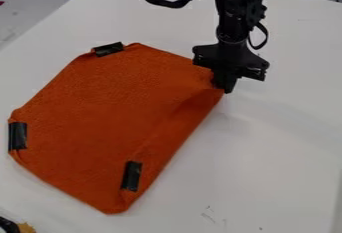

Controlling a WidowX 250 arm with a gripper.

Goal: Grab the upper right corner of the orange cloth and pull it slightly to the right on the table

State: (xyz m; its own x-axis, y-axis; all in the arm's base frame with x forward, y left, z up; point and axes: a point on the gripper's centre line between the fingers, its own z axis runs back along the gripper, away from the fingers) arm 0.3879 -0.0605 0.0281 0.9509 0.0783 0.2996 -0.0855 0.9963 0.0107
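Desk: the white desk (287, 142) supports the whole work area and slants across your view.
Orange cloth: the cloth (107, 112) lies on the left and middle of the desk. Its corners are blunt, and you can read no definite long axis from its outline.
Arm: your single black arm (230, 19) enters from the top edge, right of centre, and hangs down over the upper right corner of the cloth.
Claw: the claw (226, 83) appears closed, gripping the upper right corner of the cloth between its fingers.
Claw-to-cloth relation: nearly all of the cloth lies to the left of and below the claw in your view. Its right edge runs from the claw down and leftward to the bottom tip.
Crease: a soft fold starts at the gripped corner and runs down-left into the cloth; you may judge that corner to be slightly raised.
Black strips: note three on the cloth: the upper strip (109, 49) at the top left edge, the left strip (17, 136) at the left corner, and the lower strip (131, 176) beside the lower right edge. The lower strip stands nearly upright in your view.
Yellow item: a small piece (27, 228) sits at the bottom left edge.
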